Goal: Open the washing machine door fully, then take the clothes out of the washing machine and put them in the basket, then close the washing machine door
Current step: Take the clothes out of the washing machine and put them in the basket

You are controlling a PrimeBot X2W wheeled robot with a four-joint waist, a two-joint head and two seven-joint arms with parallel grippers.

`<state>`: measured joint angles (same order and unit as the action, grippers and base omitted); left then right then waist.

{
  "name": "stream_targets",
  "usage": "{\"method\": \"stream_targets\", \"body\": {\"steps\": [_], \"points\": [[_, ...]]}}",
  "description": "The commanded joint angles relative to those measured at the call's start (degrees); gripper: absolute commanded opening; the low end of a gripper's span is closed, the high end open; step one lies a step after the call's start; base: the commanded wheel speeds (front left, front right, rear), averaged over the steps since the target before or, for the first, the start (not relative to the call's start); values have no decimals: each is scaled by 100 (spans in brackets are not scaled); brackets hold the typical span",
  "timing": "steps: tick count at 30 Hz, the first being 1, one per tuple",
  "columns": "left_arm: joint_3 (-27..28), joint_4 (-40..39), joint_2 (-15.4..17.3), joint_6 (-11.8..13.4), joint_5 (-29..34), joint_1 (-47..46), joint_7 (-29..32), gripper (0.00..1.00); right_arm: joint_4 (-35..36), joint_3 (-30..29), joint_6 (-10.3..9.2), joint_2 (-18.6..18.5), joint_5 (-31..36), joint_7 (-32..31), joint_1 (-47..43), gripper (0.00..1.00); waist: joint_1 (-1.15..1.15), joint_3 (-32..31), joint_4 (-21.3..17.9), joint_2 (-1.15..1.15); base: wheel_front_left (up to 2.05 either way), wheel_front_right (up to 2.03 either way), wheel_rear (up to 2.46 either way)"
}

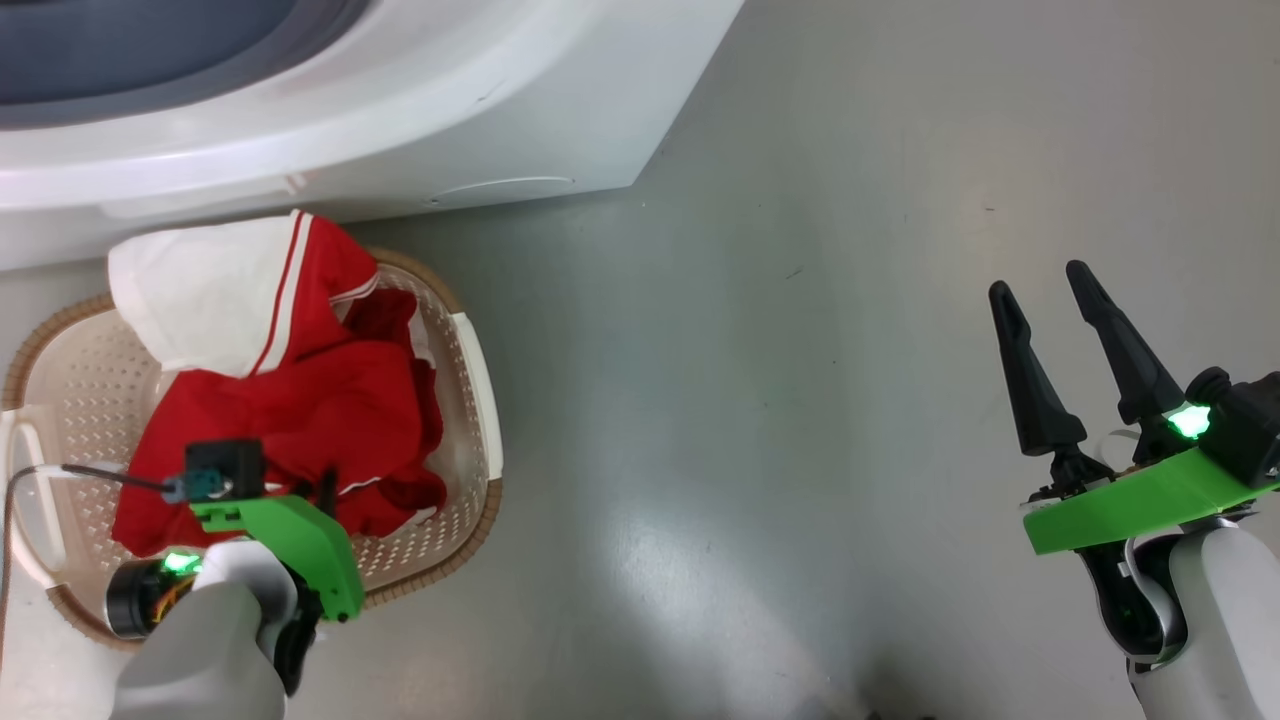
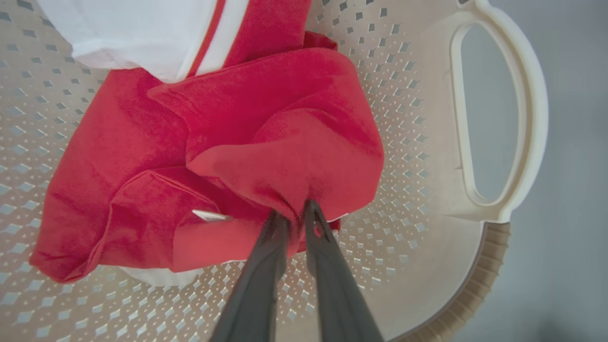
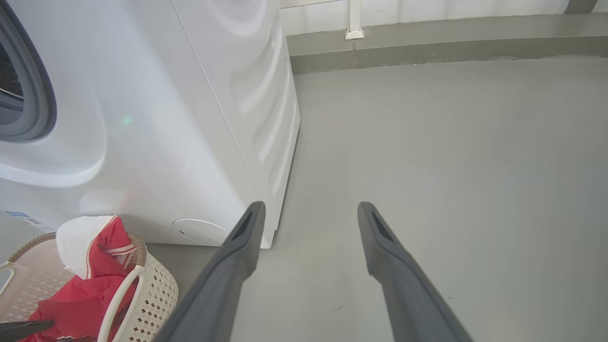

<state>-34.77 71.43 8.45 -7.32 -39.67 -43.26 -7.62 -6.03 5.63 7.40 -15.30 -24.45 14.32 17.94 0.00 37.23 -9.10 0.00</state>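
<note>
The left gripper (image 2: 297,213) has its two long dark fingers pressed together on a fold of the bright red sportswear clothes with white stripes and panels (image 2: 266,123). The pinched fold bunches right at the fingertips. The rest of the garment spreads out beyond and to either side of them, across the perforated floor of the small cream plastic oval basket with the brown woven-look rim (image 2: 418,95). Farther past the tips, a white panel edged with a red stripe is draped up toward the basket's far side. One white side handle stands well off to the side of the fingers.

The right gripper (image 1: 1040,280) has its fingers spread wide with nothing between them. They point out over the bare grey floor (image 1: 800,400), and the big white boxy front-loading washing machine (image 3: 190,118) stands off to one side of them.

This looks like the placing step: the clothes are already down inside the basket and only the release seems left. The next move calls for parting the left fingers and lifting straight away so the fabric does not snag and trail out. Whether more clothes remain in the drum cannot be told from here, and after that comes shutting the washing machine door
</note>
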Motion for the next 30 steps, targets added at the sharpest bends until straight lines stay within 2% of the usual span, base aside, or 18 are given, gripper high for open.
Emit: {"method": "stream_targets", "body": {"steps": [1, 2, 13, 21, 25, 30], "points": [[90, 26, 199, -16, -141, -63, -68, 95, 135, 113, 9, -90, 46, 68, -9, 100, 0, -2, 24, 0, 0, 0, 0], [74, 42, 202, -16, -162, -84, -99, 100, 130, 116, 9, -89, 49, 68, 1, 100, 0, -12, 34, 0, 0, 0, 0], [23, 117, 130, -16, -471, -52, -460, 100, 4, 182, 9, -87, 30, 68, 11, 100, 0, -396, 171, 0, 0, 0, 0], [54, -94, 140, -16, -705, 158, -710, 100, -133, 217, 9, -98, -4, 68, -99, 100, 0, -930, 329, 0, 0, 0, 0], [336, -563, 318, -16, -622, 230, -734, 100, -195, 241, 9, -125, -24, 68, -148, 100, 0, -1203, 422, 0, 0, 0, 0], [941, -1359, 399, 42, -117, 574, -736, 100, -260, 257, 9, -148, -36, 68, -248, 100, 0, -1547, 545, 0, 0, 0, 0]]}}
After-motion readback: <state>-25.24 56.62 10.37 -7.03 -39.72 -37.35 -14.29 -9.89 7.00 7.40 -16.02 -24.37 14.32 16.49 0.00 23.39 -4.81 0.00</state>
